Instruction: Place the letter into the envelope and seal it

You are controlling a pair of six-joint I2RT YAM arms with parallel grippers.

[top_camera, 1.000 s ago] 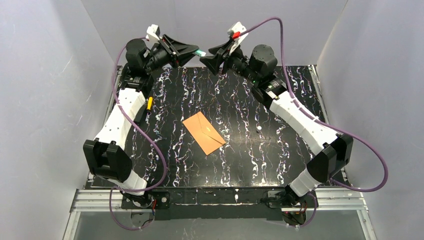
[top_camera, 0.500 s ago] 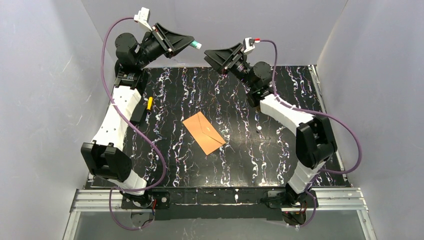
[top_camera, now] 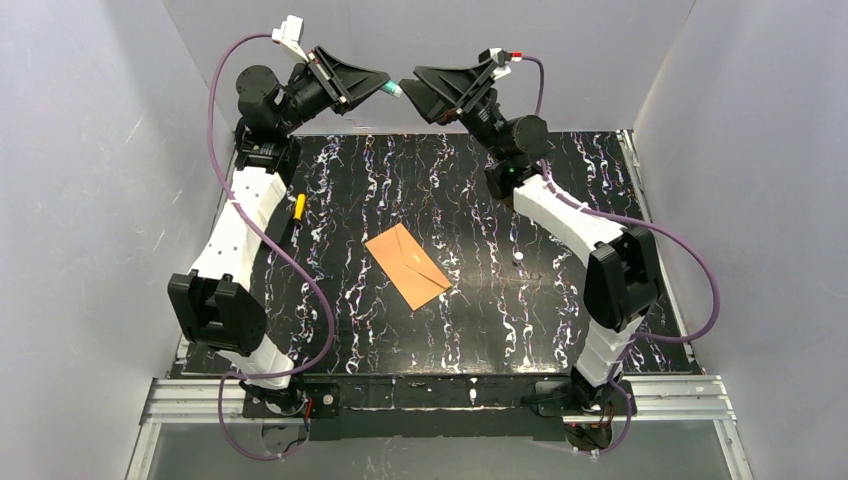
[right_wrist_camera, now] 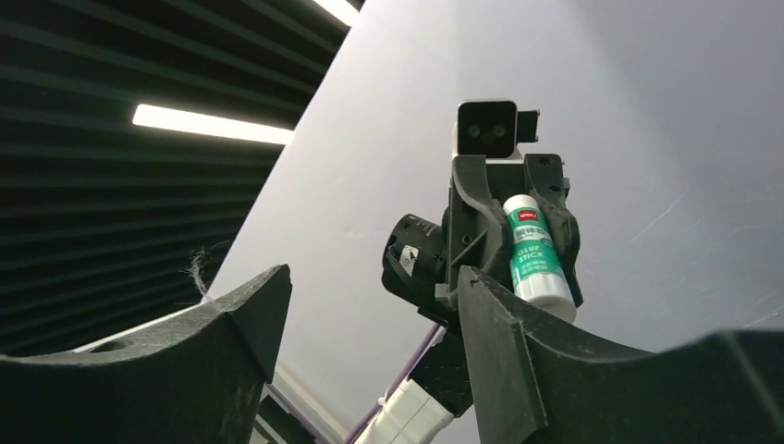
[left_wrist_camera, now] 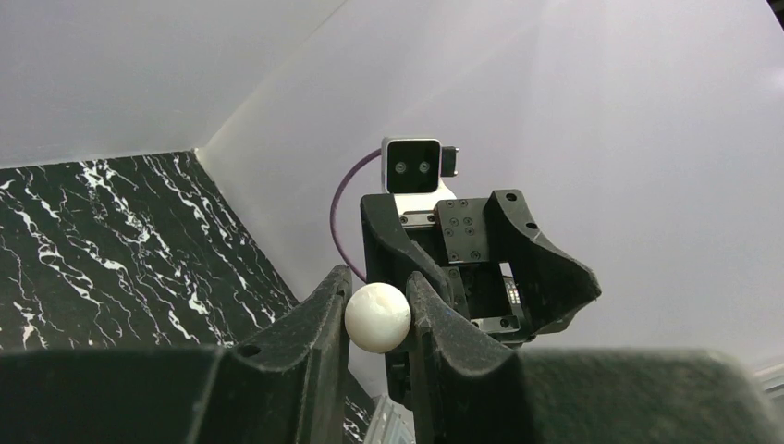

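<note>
Top external: raised tip to tip, left gripper (top_camera: pixel 384 85) clamps glue stick (right_wrist_camera: pixel 536 261), right gripper (right_wrist_camera: pixel 370 305) open, empty

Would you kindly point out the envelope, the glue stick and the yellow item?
envelope (top_camera: pixel 408 266): top view, centre of its face.
glue stick (right_wrist_camera: pixel 534 257): right wrist view, green label.
yellow item (top_camera: pixel 298 206): top view, its middle.

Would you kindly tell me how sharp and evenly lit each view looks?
Top view: soft, even light, the envelope crisp with little shadow. Left wrist view: the dark fingers show little detail around the pale glue stick. Right wrist view: a ceiling light glares; the stick's label is readable.
</note>
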